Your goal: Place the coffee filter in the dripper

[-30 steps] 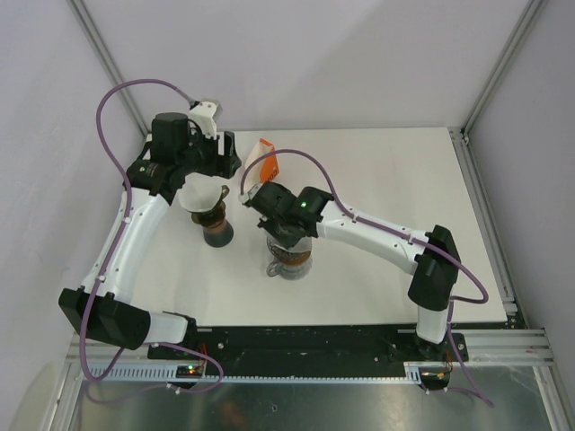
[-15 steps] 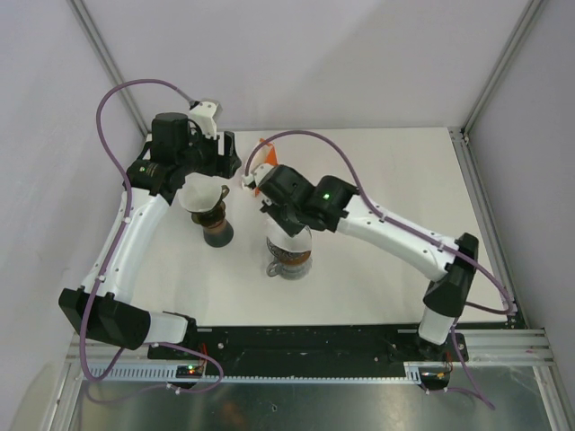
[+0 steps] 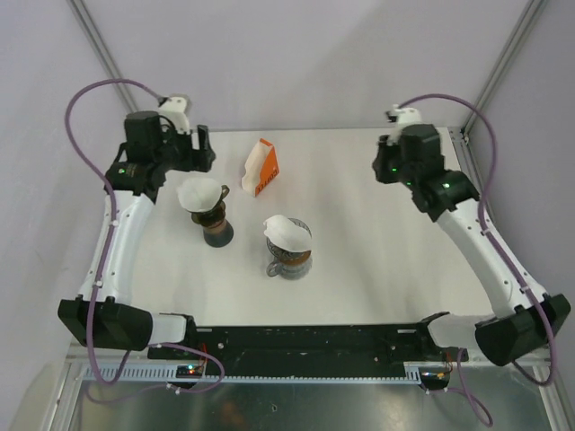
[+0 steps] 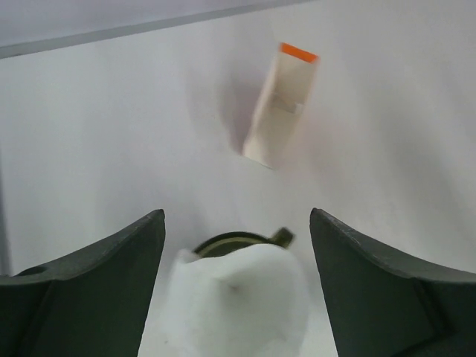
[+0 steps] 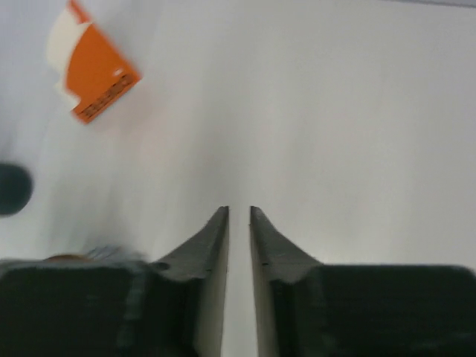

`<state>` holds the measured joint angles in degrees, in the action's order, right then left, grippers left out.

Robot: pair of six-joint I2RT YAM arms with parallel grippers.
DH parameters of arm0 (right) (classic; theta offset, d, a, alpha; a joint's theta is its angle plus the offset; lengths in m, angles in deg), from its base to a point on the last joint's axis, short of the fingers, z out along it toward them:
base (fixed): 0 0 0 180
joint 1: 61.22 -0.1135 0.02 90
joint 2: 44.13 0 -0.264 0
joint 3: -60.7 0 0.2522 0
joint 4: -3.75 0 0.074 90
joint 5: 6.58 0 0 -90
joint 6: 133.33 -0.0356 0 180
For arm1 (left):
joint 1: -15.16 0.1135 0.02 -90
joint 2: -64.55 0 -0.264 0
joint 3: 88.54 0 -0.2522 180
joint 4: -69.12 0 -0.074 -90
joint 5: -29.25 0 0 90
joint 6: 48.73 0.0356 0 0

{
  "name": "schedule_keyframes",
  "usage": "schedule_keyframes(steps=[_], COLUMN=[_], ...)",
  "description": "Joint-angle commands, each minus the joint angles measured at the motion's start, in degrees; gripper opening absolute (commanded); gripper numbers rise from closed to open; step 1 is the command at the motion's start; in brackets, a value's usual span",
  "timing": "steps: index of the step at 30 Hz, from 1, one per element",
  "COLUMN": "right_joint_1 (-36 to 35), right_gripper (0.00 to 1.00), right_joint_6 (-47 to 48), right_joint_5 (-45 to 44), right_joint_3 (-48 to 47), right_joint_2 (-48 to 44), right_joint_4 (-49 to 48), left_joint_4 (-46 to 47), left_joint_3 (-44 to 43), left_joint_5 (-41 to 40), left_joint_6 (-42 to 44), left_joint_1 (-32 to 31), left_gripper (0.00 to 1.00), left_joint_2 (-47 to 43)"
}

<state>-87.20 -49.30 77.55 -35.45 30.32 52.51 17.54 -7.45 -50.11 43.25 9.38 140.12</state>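
Top: coffee filter (image 3: 287, 231) sitting in the centre dripper (image 3: 291, 260) on the table (image 3: 386, 269).
Left wrist: left fingers (image 4: 97, 290) gaping wide, holding nothing, hovering over another filter (image 4: 238, 297).
Right wrist: right fingers (image 5: 201, 260) standing barely parted, gripping nothing.

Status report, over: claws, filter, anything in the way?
Left claw open, empty, near left dripper. Right claw barely open, empty. White filter sits in centre dripper, another in left one. Orange box stands clear.
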Motion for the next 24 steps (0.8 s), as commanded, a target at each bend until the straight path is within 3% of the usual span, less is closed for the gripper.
schedule_keyframes(steps=[1,5,10,19,24], right_joint_1=[10.81,17.92,22.18,25.36,27.22], right_gripper=[0.34,0.59,0.72,0.77,0.77], right_joint_6=[-5.09,-7.19,-8.95,-7.92,-5.88], right_joint_5=[3.95,4.96,4.60,0.23,-1.75], right_joint_3=[7.42,12.31,17.81,30.64,40.50], right_joint_2=[-4.36,-4.97,-5.50,-8.43,-11.34], right_joint_4=[-12.08,-15.42,-19.87,-30.67,-42.55], left_joint_4=[1.65,1.85,4.09,15.59,30.18], left_joint_3=[-2.89,-2.42,2.07,16.94,30.02], left_joint_5=[-0.37,0.53,-0.78,-7.10,-7.72], left_joint_6=[1.25,1.19,1.62,0.57,-0.82], left_joint_1=[8.59,16.51,21.72,26.69,29.45], left_gripper=[0.84,0.86,0.87,0.88,0.89], left_joint_2=[-2.08,-1.69,-2.42,-6.67,-8.91])
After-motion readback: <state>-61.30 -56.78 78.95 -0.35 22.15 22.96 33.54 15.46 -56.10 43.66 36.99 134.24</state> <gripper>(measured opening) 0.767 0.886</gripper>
